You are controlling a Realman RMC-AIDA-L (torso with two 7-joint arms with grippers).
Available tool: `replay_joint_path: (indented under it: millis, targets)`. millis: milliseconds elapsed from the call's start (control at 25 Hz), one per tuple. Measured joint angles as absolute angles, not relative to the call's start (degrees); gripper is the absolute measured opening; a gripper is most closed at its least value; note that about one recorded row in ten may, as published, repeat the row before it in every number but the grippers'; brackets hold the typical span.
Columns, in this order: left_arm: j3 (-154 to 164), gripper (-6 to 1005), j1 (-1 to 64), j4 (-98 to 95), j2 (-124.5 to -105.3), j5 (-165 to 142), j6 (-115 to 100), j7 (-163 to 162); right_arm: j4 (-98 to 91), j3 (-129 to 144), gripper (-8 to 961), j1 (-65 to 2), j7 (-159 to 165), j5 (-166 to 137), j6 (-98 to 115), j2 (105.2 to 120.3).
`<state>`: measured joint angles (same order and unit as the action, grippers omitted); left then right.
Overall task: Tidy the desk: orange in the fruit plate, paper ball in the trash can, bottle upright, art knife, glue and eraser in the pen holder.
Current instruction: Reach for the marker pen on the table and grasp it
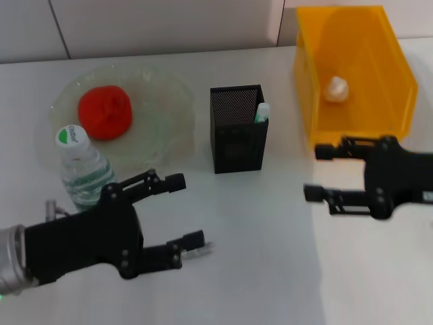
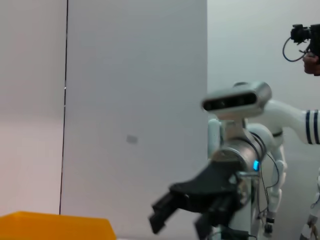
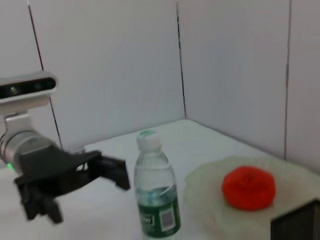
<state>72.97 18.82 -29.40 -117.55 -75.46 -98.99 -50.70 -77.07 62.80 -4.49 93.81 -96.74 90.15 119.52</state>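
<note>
The orange lies in the pale green fruit plate at the back left. The bottle stands upright in front of the plate. The black mesh pen holder stands mid-table with the green glue in it. The paper ball lies in the yellow trash can. My left gripper is open and empty, right of the bottle. A small pale grey piece shows by its lower finger. My right gripper is open and empty, in front of the trash can. The eraser is that small pale grey piece.
The right wrist view shows the bottle, the orange, the plate and a corner of the pen holder. The left wrist view shows the trash can rim and white walls.
</note>
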Motion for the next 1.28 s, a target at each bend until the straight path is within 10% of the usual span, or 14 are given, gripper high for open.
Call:
replay_joint_path:
  millis: [120, 200, 600, 1280]
  targets:
    - [72.97, 810, 18.94, -35.47, -117.68, -79.49, -95.19, -59.72, -69.70, 59.47, 607, -3.79, 86.29, -95.31, 93.92, 119.52]
    - [73.07, 810, 18.95, -40.94, -118.09, -83.60, -92.96, -64.87, -65.35, 57.45, 788, -3.49, 81.39, -93.82, 96.08, 119.45]
    - [78.62, 800, 19.08, -72.06, -118.34, -101.88, -91.78, -83.99, -53.33, 48.09, 788, -3.67, 73.09, -95.33, 98.96, 119.16]
    - [87.60, 787, 36.76, -76.27, -119.02, -121.82, -96.89, -92.28, -48.47, 46.28, 787, -4.93, 72.77, -96.93, 98.77, 119.29]
